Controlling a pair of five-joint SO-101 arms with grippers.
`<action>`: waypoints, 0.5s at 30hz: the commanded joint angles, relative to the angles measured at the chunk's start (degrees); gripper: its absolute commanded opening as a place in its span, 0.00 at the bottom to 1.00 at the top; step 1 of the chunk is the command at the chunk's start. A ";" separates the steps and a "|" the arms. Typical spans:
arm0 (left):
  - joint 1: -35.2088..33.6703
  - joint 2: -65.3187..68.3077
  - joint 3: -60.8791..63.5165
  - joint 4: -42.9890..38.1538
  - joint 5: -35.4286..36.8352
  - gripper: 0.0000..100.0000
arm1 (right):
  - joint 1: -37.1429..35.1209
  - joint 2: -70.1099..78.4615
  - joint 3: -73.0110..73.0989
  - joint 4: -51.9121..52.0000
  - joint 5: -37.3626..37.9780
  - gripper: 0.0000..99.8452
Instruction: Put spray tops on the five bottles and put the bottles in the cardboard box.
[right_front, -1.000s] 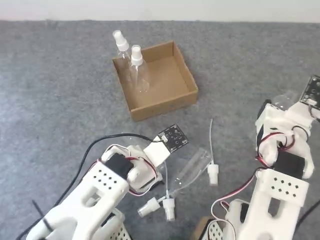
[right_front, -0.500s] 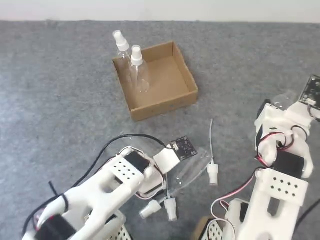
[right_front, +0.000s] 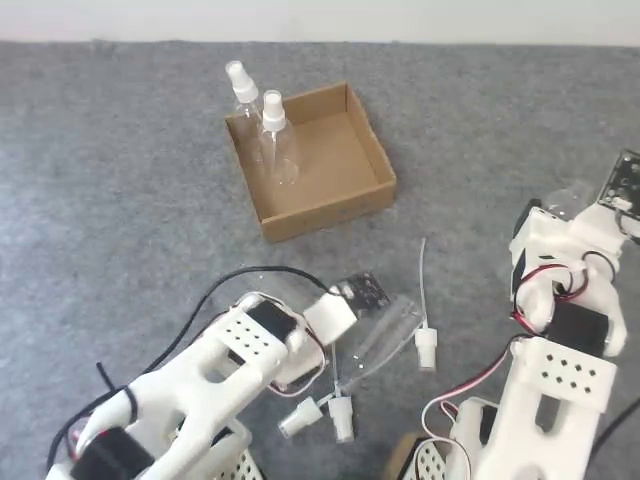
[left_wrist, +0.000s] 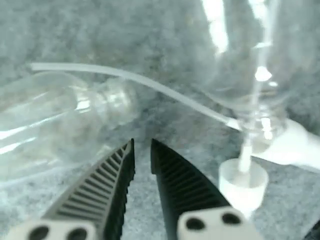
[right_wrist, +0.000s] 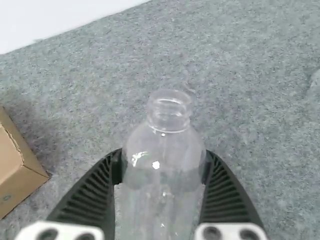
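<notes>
Two clear bottles (right_front: 272, 135) with white spray tops stand in the far-left corner of the cardboard box (right_front: 345, 190). A topless clear bottle (right_front: 385, 335) lies on the carpet beside my left arm (right_front: 250, 345). In the left wrist view my left gripper (left_wrist: 141, 144) hangs just off that bottle's neck (left_wrist: 112, 102), nearly shut with nothing between its fingers. Close by are a spray top (left_wrist: 245, 181) and its thin tube (left_wrist: 160, 90). My right gripper (right_wrist: 162, 154) is shut on an upright bottle (right_wrist: 166, 135) with an open neck, at the right of the table (right_front: 563, 198).
Three loose spray tops lie on the grey carpet: one (right_front: 427, 346) with its tube pointing toward the box, and two (right_front: 340, 415) (right_front: 298, 417) near the left arm's base. A black cable (right_front: 200, 300) loops over the left arm.
My left arm has dropped over the lying bottle. The right arm and its bottle have kept still.
</notes>
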 joint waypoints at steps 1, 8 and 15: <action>-3.43 -0.35 -4.88 1.58 -1.76 0.05 | 0.48 -1.19 -0.79 -1.10 -0.26 0.06; -4.40 -0.35 -13.23 10.55 0.53 0.19 | 0.48 -1.19 -0.79 -1.10 -0.26 0.06; 0.44 -0.35 -13.58 10.29 7.56 0.22 | 0.48 -1.19 -0.79 -1.10 -0.18 0.06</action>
